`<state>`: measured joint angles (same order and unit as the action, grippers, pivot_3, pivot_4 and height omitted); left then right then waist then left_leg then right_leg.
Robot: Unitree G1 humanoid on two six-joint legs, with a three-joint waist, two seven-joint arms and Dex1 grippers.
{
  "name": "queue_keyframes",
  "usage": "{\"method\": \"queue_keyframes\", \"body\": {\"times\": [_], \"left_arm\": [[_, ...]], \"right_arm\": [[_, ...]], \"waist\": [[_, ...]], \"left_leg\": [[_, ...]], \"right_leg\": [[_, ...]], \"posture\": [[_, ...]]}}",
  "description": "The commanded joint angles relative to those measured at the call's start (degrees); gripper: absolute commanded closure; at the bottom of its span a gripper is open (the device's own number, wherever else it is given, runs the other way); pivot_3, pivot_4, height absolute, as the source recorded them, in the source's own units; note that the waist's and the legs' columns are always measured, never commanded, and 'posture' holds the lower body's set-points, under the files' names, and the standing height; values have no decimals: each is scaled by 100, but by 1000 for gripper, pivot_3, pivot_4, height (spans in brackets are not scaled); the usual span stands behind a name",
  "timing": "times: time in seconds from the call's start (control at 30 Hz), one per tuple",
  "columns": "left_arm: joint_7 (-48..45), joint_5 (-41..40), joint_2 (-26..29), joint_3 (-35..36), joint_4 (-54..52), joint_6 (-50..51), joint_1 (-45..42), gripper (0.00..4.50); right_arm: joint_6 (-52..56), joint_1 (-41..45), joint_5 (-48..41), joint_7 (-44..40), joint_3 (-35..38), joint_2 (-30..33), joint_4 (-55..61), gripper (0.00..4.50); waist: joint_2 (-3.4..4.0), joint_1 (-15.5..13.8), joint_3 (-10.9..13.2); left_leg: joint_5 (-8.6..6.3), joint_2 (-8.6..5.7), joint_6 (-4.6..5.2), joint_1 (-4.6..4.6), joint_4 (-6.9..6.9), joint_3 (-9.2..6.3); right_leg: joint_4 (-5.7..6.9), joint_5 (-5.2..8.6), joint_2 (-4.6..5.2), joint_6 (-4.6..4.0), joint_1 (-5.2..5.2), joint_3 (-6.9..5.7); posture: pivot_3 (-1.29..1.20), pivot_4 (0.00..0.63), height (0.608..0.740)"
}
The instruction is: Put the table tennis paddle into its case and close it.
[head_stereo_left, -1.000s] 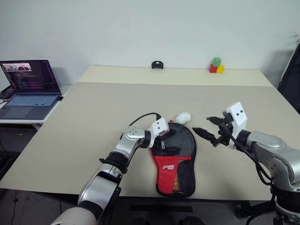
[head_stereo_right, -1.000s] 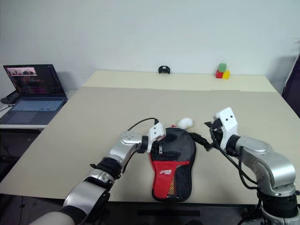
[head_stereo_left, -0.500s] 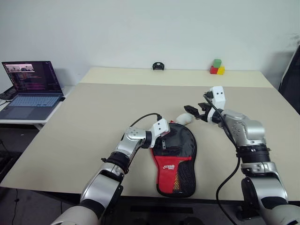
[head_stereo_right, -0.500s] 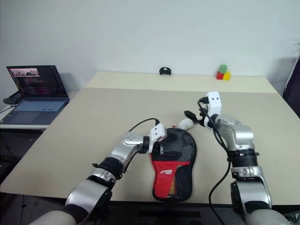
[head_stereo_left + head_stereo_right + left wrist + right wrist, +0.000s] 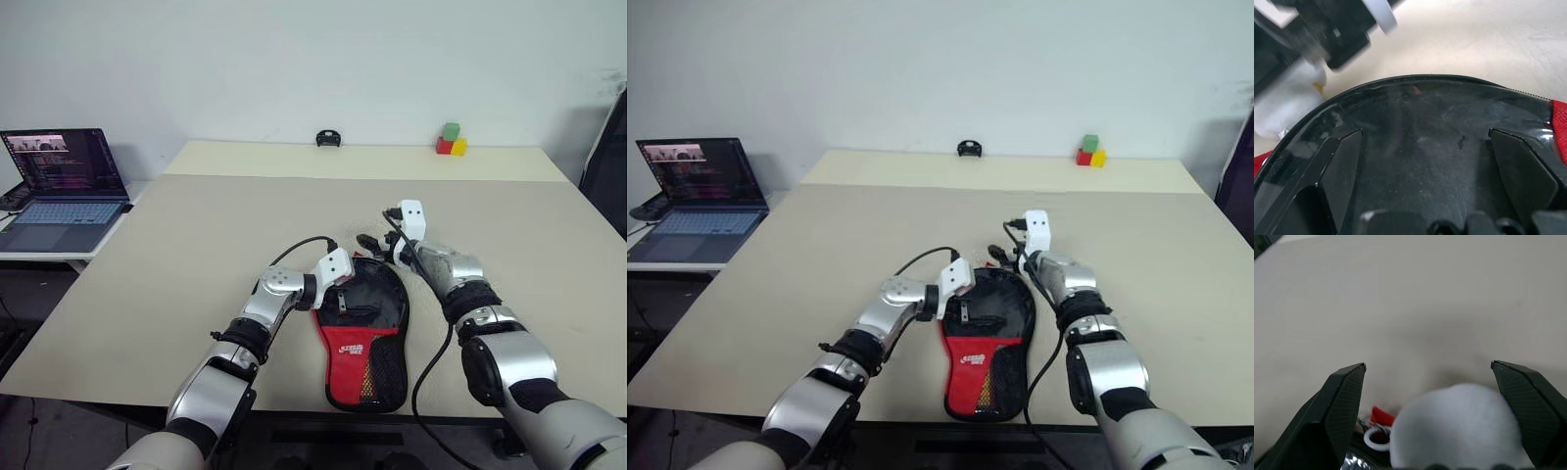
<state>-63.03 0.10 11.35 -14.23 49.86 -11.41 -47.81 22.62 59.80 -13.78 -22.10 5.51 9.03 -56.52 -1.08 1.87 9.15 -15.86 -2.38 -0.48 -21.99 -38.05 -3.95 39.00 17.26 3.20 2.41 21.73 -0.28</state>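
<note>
soft case [image 5: 364, 323]: black round part, red narrow end.

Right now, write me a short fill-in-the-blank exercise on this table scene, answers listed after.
1. The case has a black rounded part and a ____ narrow end.
2. The right hand straddles a fluffy ____ object by the case's rounded end.
3. The open laptop sits on the robot's ____ side.
4. Both hands have their fingers ____.

Answers: red; white; left; open

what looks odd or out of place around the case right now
A white fluffy lump lies against the rounded end of the case, between the open right gripper fingers. What it is cannot be told.
</note>
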Motion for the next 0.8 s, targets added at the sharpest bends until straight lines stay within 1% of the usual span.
{"method": "queue_keyframes", "body": {"times": [0.03,0.43,0.53,0.73,0.8], "left_arm": [[32,205,72,-123,34,97,180,12],[42,212,72,-145,-38,144,231,12],[65,228,70,-157,-38,135,255,0],[94,234,67,-175,-72,161,308,0],[95,231,70,-177,-89,171,323,0]], "right_arm": [[-304,43,178,-28,-37,-48,-51,0],[-523,-229,737,-129,-365,-78,82,0],[-507,-240,731,-113,-328,-99,119,583],[-422,-270,706,-125,-295,-150,231,2612],[-388,-284,659,-156,-260,-167,279,3186]], "waist": [[1,0,-1],[2,2,-1],[3,2,-2],[4,2,-2],[4,1,-3]], "left_leg": [[0,0,0,0,0,0],[0,1,-1,2,1,2],[0,1,-1,3,1,2],[0,1,-1,4,1,2],[0,1,-1,4,1,2]], "right_leg": [[0,0,0,0,1,4],[1,0,-2,0,2,21],[2,0,-2,0,2,21],[1,0,-2,0,2,22],[1,0,-2,0,2,23]], "posture": [[0,150,740],[0,150,740],[0,150,740],[0,150,740],[0,150,740]]}}
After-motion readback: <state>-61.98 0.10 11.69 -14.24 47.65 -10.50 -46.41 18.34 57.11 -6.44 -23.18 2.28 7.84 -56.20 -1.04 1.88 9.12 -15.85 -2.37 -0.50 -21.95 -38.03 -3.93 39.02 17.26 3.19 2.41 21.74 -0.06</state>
